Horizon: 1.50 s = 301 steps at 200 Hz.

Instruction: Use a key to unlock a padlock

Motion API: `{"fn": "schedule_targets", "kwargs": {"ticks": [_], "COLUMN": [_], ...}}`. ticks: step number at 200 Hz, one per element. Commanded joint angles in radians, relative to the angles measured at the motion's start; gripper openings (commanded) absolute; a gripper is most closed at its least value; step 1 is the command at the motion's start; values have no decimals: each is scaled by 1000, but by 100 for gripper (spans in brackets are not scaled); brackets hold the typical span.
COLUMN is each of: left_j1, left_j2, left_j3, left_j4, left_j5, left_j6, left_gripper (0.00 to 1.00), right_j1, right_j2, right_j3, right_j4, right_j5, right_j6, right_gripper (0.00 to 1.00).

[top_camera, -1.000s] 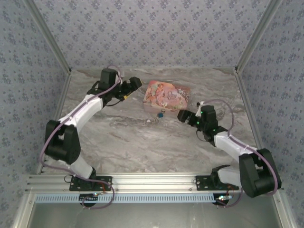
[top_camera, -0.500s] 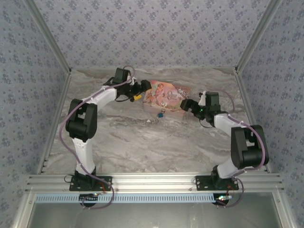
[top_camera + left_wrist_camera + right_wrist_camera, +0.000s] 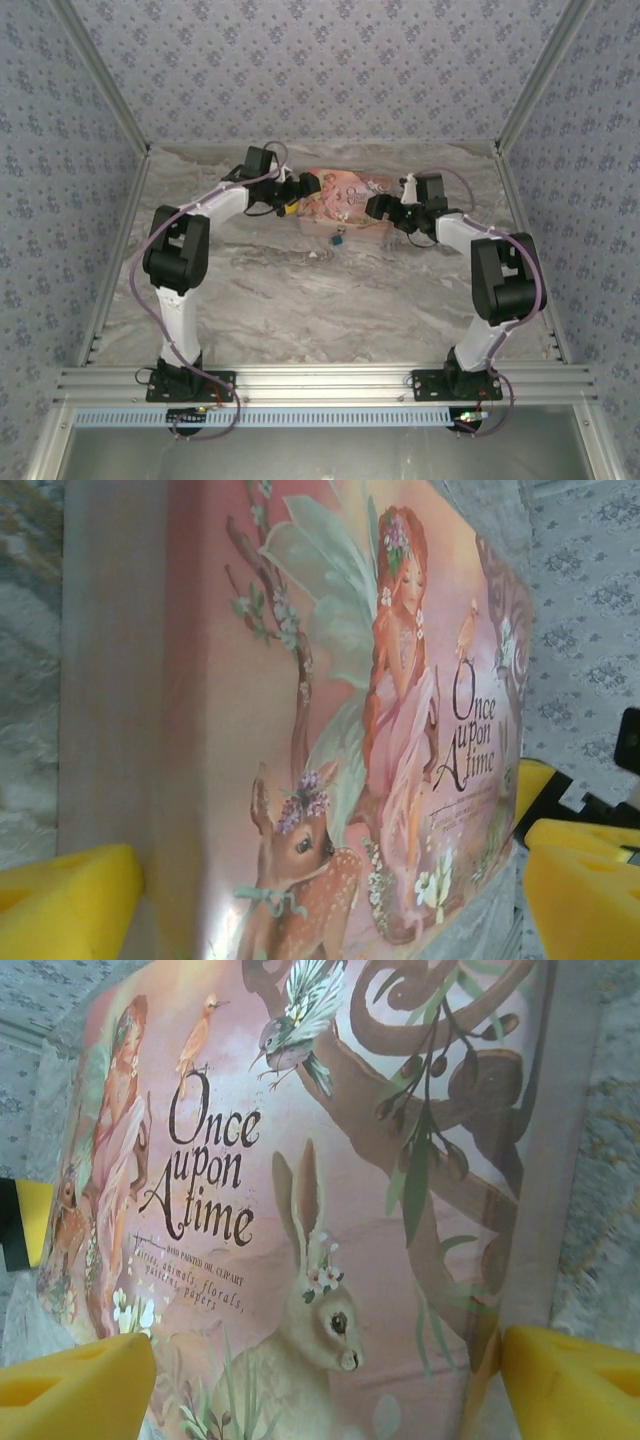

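Top external view, starting at the left of the frame: my left tool (image 3: 296,197) sits at the left edge of the pink box (image 3: 347,199) on the worktop (image 3: 290,300). In the left wrist view its yellow pads (image 3: 62,904) stand wide apart, with the box lid showing between them. The padlock (image 3: 338,240), tiny and blue, hangs on the front side of the box, touched by neither tool. My right tool (image 3: 377,208) is at the box's right edge, its yellow pads (image 3: 70,1390) likewise apart.
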Motion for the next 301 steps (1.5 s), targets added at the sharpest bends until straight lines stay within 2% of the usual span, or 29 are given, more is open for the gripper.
{"fn": "schedule_targets", "kwargs": {"ticks": [1, 54, 82, 92, 103, 126, 160, 185, 214, 254, 301], "left_j1": [-33, -32, -32, -29, -21, 3, 35, 41, 41, 41, 41], "left_j2": [-87, -258, -312, -337, -365, -447, -550, -539, -476, -363, -263], "left_j3": [-126, -383, -445, -453, -464, -490, -516, -509, -497, -444, -404], "left_j4": [9, 72, 80, 69, 59, 60, 33, 11, 25, 44, 67], "left_j5": [55, -7, -55, -84, -111, -148, -189, -171, -139, -82, -52], "left_j6": [-24, -55, -70, -69, -71, -72, -67, -85, -106, -110, -121], "left_gripper": [98, 98, 98, 98, 98, 99, 100, 99, 99, 99, 97], "right_j1": [74, 103, 88, 73, 52, 1, -12, 51, 197, 310, 331], "right_j2": [51, 116, 104, 86, 47, -60, -245, -343, -366, -228, -60], "right_j3": [80, 152, 188, 182, 170, 86, -91, -266, -428, -481, -460], "right_j4": [-26, 4, -20, -19, -14, -8, 54, 208, 388, 621, 819], "right_j5": [-103, -81, -33, -6, 17, 46, 11, -24, 71, 104, 86], "right_j6": [-51, -43, -60, -65, -70, -81, -111, -62, -1, 45, 57], "right_gripper": [89, 90, 93, 97, 100, 100, 98, 94, 94, 89, 83]}}
